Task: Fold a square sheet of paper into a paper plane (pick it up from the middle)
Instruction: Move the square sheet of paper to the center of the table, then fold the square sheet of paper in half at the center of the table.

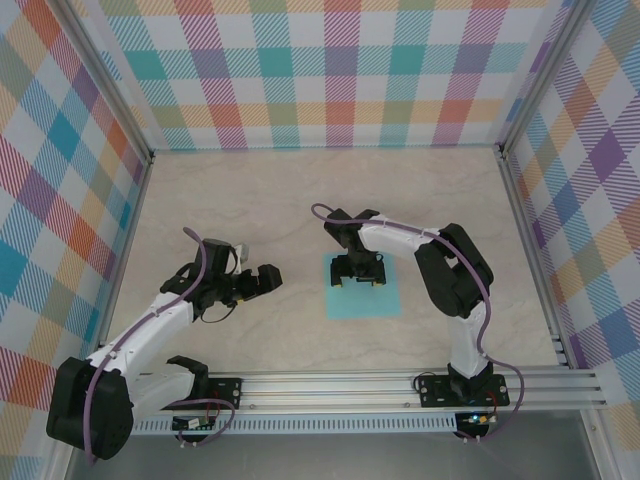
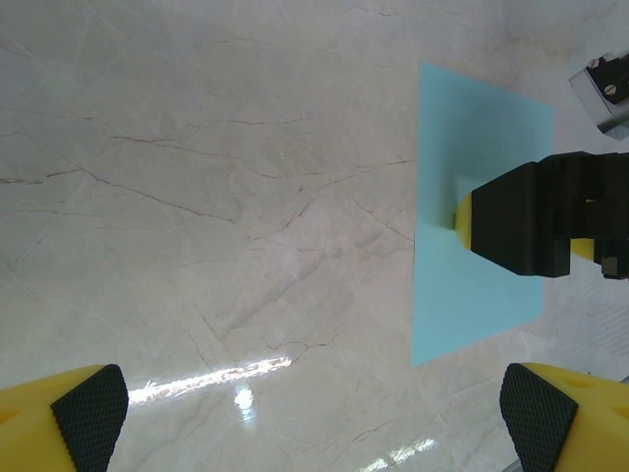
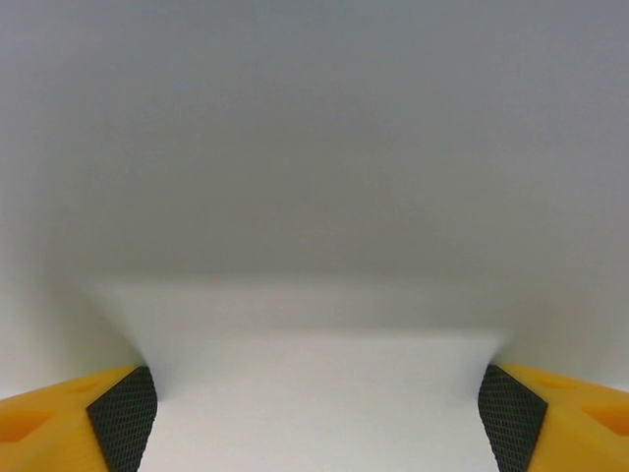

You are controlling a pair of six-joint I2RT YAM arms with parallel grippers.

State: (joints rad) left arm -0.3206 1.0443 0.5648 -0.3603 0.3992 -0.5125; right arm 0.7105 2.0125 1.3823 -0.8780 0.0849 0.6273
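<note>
A light cyan square sheet of paper [image 1: 364, 300] lies flat and unfolded on the pale marble table [image 1: 240, 200]; a paper plane is out of view. My right gripper [image 1: 360, 278] points down onto the sheet's far half, its tips touching it. In the right wrist view its jaws [image 3: 314, 413] stand wide, and the paper [image 3: 314, 246] lies flat between the two black pads [image 3: 123, 418]. My left gripper [image 1: 268, 279] hovers over bare table left of the sheet, open and empty. In the left wrist view the sheet [image 2: 472, 128] lies ahead of its fingertips [image 2: 314, 413], under the right gripper [image 2: 462, 211].
An aluminium rail [image 1: 400, 385] carrying both arm bases runs along the near edge. Plaid walls [image 1: 330, 70] on metal frame posts close the table in on three sides. Bare marble lies beyond and to the left of the sheet.
</note>
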